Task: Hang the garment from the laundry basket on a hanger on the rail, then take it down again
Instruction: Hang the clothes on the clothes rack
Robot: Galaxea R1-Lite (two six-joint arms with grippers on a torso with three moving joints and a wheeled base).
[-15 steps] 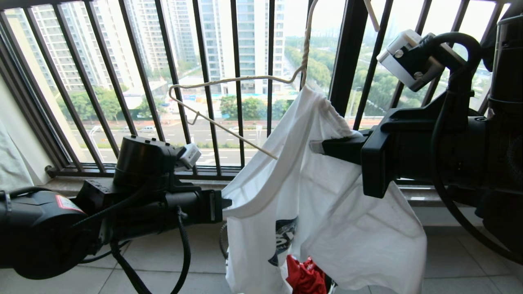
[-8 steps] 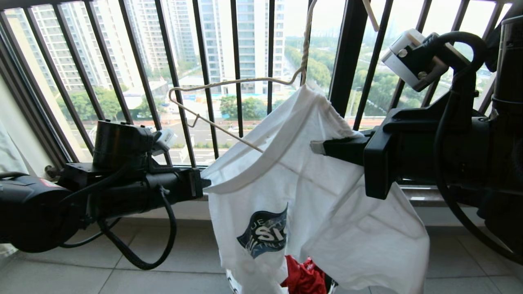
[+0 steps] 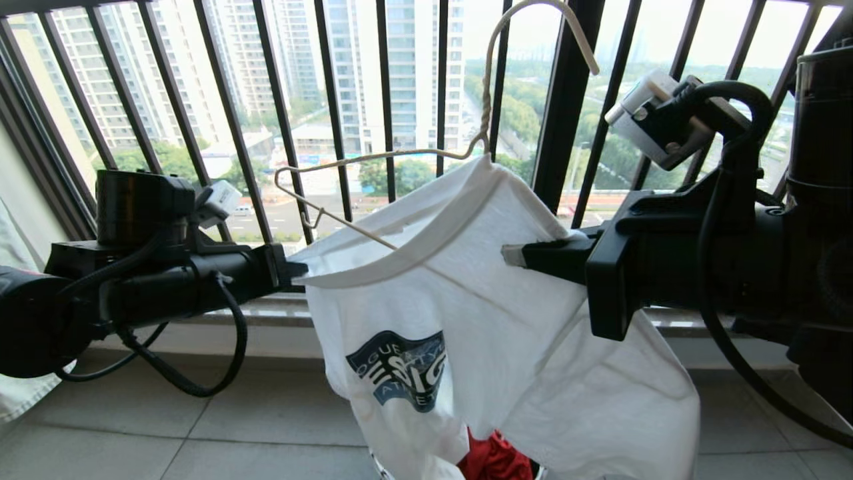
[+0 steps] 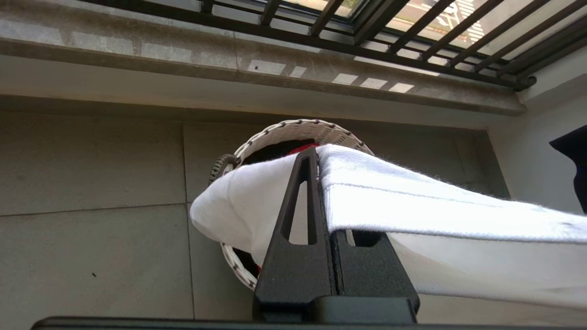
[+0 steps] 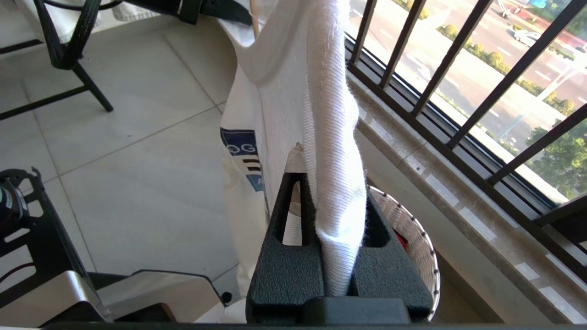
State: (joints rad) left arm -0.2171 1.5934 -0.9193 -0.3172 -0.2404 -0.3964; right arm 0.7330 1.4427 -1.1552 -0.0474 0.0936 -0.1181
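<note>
So both arms have the white T-shirt (image 3: pixel 480 320) right now. The left gripper (image 3: pixel 298 279) is clamped tight on one end of the collar, the right gripper (image 3: pixel 516 257) is pinched shut on the shirt's shoulder, and between them the neck hole is stretched into a wide open mouth. That's pretty clearly the point of holding it this way: you need the collar gaping so the hanger can go in.

The thin cream wire hanger (image 3: pixel 373 170) sits just above and behind the stretched collar, between the two grippers. Its far shoulder pokes out bare on the left gripper's side, while the lower wire runs down into the neck opening and disappears under the cloth. The other shoulder looks like it's already inside the shirt, nearer the right gripper, though the fabric hides it, so I can't swear to it. The long twisted neck goes straight up and the hook (image 3: pixel 553 20) curls over near the top; I can't see what it's hanging on from here.

Below the grippers the rest of the shirt hangs loose, blue chest print (image 3: pixel 400 370) facing out, with the woven laundry basket (image 4: pixel 293 130) on the floor right under it and something red (image 3: pixel 493 457) inside.

My guess: the left gripper has to drag its end of the collar over that exposed shoulder next.
</note>
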